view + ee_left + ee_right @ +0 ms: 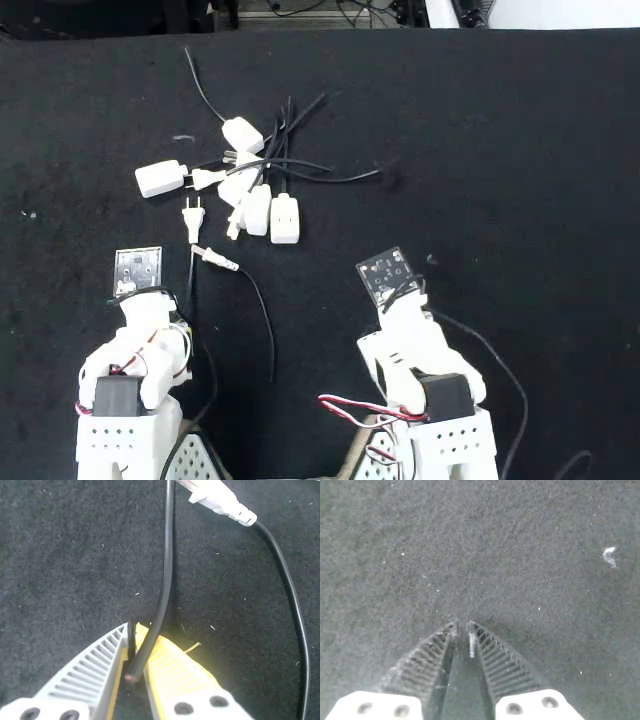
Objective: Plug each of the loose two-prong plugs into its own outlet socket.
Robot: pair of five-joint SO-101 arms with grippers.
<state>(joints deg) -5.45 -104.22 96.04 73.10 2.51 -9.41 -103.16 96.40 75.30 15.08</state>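
We note the left pincer clenched on a black cord, the right pincer clenched on nothing.

No word, number, label or sign can be read on anything here. The white socket block and the white plug towards the far edge of the black table show only plain faces. The small square board on the left arm and the one on the right arm carry pale specks too small to make out.
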